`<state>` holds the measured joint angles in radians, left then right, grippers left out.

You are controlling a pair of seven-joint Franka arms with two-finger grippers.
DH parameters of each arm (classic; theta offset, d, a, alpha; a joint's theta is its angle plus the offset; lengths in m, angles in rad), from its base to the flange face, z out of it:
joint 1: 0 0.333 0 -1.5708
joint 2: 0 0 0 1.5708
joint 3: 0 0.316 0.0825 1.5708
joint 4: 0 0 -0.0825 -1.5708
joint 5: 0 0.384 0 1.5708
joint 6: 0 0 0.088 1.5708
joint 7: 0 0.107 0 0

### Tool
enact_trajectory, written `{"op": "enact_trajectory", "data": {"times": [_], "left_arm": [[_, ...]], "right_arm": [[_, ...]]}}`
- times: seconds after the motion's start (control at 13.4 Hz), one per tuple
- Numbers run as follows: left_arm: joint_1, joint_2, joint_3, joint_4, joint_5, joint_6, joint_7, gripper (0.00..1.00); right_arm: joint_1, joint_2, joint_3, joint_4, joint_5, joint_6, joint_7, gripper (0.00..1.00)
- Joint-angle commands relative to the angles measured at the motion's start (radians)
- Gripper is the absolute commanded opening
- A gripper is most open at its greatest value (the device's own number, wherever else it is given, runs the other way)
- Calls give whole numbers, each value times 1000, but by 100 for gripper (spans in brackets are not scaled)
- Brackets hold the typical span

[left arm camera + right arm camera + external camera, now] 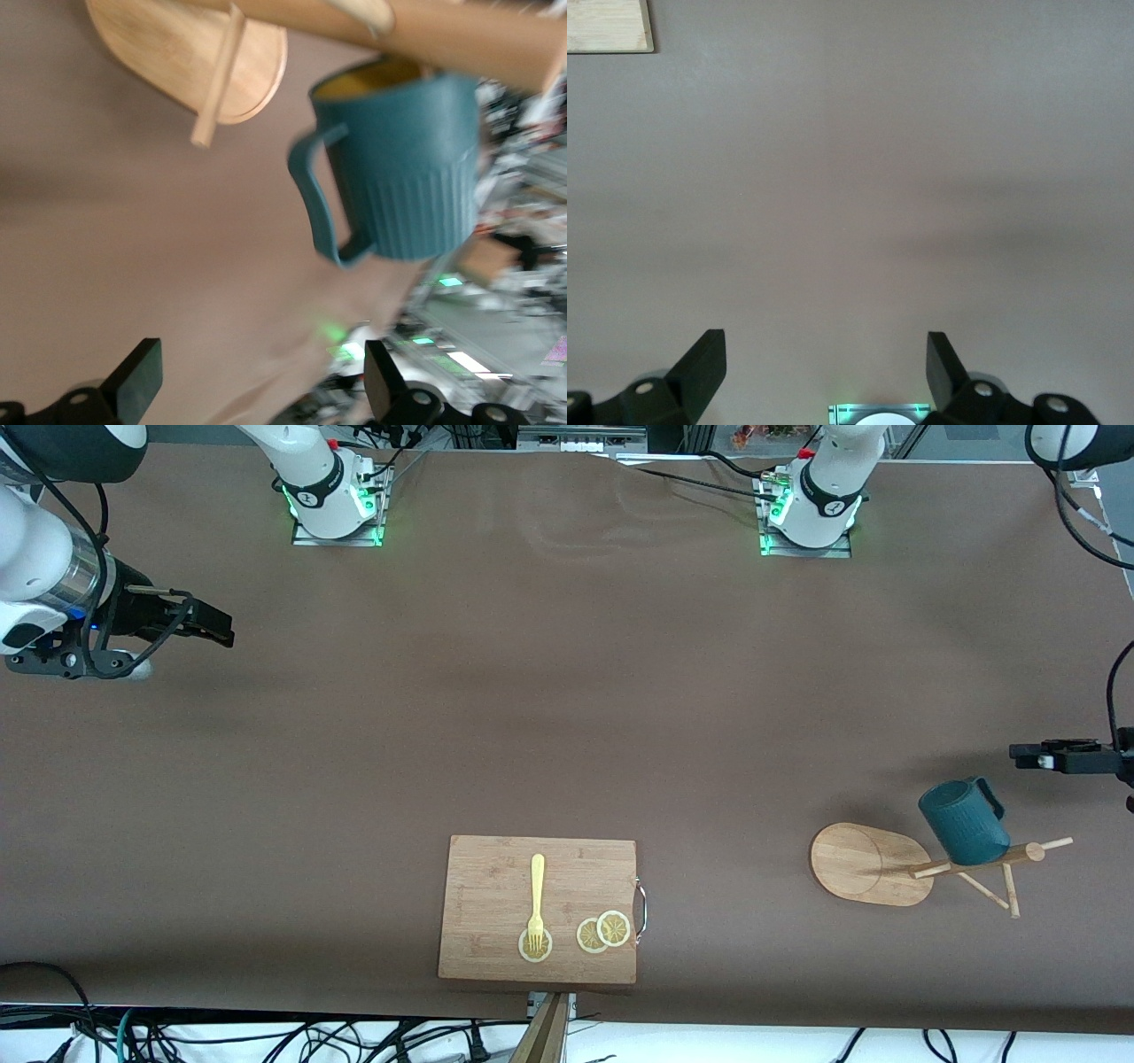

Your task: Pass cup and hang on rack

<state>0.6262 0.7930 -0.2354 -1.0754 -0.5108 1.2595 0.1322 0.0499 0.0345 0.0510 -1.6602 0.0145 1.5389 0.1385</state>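
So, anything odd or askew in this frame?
Nothing stands out. The cup hangs on the rack, free of the open left gripper beside it. The right gripper, open, waits over bare table at its own end.

cutting board (496, 886), fork (537, 895), lemon slices (603, 932)
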Motion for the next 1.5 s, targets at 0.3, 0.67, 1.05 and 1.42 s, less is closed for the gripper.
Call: {"op": "enact_trajectory", "data": {"times": [0.3, 0.67, 1.05, 1.42], "left_arm": [[-426, -282, 24, -53, 556, 9, -49, 100], [-580, -452, 21, -275, 712, 186, -189, 100], [-464, -643, 4, -607, 527, 544, -79, 100], [-580, -730, 135, -656, 526, 541, 14, 100]], "right_arm": [[-19, -5, 17, 8, -8, -2, -16, 100], [-19, -5, 17, 8, -8, -2, -16, 100], [-18, -5, 17, 8, -8, 0, -16, 100], [-19, -5, 17, 8, -8, 0, -17, 100]]}}
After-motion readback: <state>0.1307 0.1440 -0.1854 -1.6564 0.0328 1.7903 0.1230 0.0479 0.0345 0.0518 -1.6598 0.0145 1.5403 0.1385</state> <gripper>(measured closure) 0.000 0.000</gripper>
